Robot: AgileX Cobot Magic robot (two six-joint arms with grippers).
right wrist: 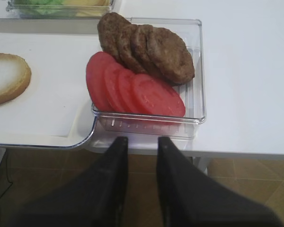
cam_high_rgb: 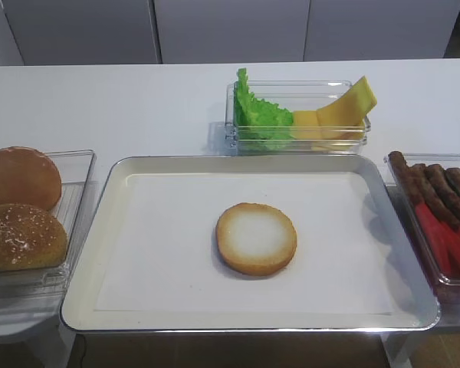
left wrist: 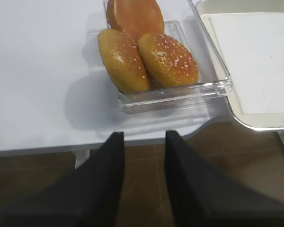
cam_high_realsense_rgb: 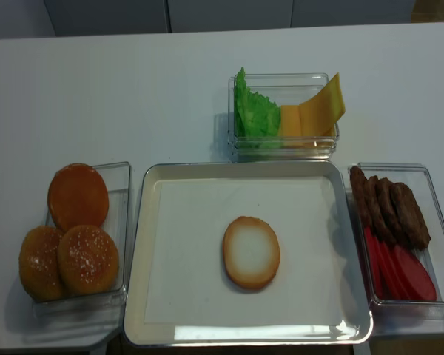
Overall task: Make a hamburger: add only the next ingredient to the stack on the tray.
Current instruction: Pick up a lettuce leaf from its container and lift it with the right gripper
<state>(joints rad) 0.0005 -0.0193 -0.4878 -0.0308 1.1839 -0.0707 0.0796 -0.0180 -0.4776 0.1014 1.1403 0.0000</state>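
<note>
The stack is a lone bun base (cam_high_rgb: pixel 256 238) with a pale cut face, lying near the middle of the silver tray (cam_high_rgb: pixel 153 253) on its white liner. Behind the tray, the frilly green lettuce leaf (cam_high_rgb: pixel 254 115) stands on edge at the left end of a clear box. My right gripper (right wrist: pixel 142 140) hangs off the table's front edge, below the tomato box, open with nothing between its fingers. My left gripper (left wrist: pixel 145 135) is likewise off the front edge, below the bun-top box, open and empty. Neither gripper shows in the high views.
Yellow cheese slices (cam_high_rgb: pixel 345 107) share the lettuce box. A clear box of domed bun tops (cam_high_rgb: pixel 19 207) sits left of the tray. On the right, another clear box holds brown patties (cam_high_rgb: pixel 437 184) and red tomato slices (cam_high_rgb: pixel 448 241).
</note>
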